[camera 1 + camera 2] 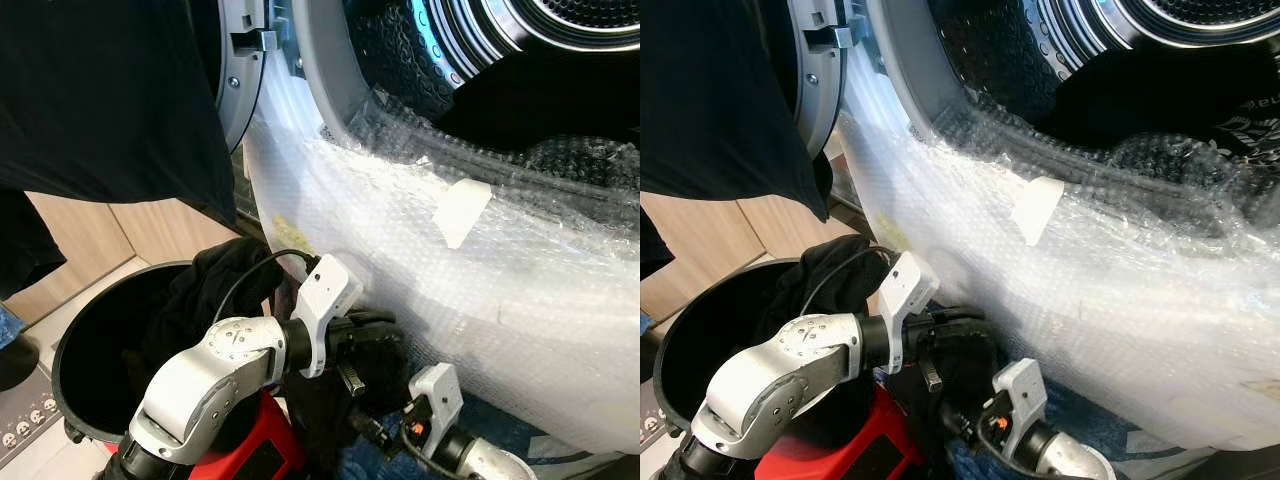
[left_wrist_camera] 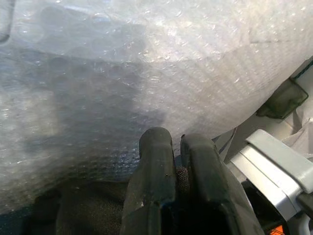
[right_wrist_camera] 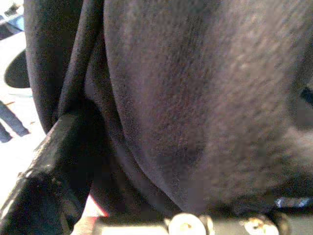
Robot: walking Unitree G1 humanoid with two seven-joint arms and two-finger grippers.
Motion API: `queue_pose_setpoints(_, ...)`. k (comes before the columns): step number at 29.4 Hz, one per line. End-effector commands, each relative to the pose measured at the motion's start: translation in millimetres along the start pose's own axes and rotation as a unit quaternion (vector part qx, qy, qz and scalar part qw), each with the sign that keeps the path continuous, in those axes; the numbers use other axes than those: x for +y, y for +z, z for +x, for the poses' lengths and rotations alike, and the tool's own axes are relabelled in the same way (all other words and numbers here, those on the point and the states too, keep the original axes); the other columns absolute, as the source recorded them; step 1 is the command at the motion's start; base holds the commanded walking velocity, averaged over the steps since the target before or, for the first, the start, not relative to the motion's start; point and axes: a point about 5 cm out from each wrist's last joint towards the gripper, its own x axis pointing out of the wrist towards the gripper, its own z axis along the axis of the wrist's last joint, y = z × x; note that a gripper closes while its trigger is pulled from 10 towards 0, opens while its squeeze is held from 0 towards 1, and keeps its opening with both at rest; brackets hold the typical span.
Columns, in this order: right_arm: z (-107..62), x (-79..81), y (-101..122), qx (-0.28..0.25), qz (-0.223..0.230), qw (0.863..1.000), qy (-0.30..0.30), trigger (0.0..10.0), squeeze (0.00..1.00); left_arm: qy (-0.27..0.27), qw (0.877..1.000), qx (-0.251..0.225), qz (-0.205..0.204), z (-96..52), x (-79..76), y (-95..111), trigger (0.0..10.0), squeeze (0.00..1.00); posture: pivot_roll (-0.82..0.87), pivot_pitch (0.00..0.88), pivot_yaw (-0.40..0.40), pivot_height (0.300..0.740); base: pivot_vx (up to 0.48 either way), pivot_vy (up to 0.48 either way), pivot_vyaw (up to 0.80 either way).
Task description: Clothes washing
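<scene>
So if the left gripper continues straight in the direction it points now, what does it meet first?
Most likely the bubble wrap covering the washing machine front. The left gripper, jaws nearly closed, points straight at it with no other object visible between. Depth is hard to judge.

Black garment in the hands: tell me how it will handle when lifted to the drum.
The black garment is probably floppy: it bunches and sags between the left hand and right hand. Likely light, thin cloth. It may drag on the bubble wrap covering the washer front.

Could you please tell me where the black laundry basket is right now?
The black laundry basket stands low at the robot's left in the eye views, below the washing machine door, holding dark clothes.
</scene>
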Motion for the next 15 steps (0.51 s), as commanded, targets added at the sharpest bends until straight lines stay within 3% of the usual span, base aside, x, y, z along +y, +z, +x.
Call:
queue_pose_setpoints(1,0.6,4.2,2,-0.015,0.017,1.000,0.012,10.0,0.00,-0.025,0.999,-0.021,0.012,0.3,-9.2,13,10.0,0.00,0.10,0.084,0.017,0.740,0.000,0.000,0.00)
queue_pose_setpoints(7,15.5,3.7,10,-0.039,0.021,0.999,0.006,10.0,0.00,-0.032,0.999,-0.025,0.020,1.3,-9.5,19,10.0,0.00,0.11,0.094,0.022,0.740,0.000,0.000,0.00)
queue_pose_setpoints(15,20.0,9.3,-1,-0.016,0.019,1.000,0.019,10.0,0.00,-0.027,0.999,-0.030,0.023,1.2,-8.2,22,10.0,0.00,0.09,0.105,0.008,0.740,0.000,0.000,0.00)
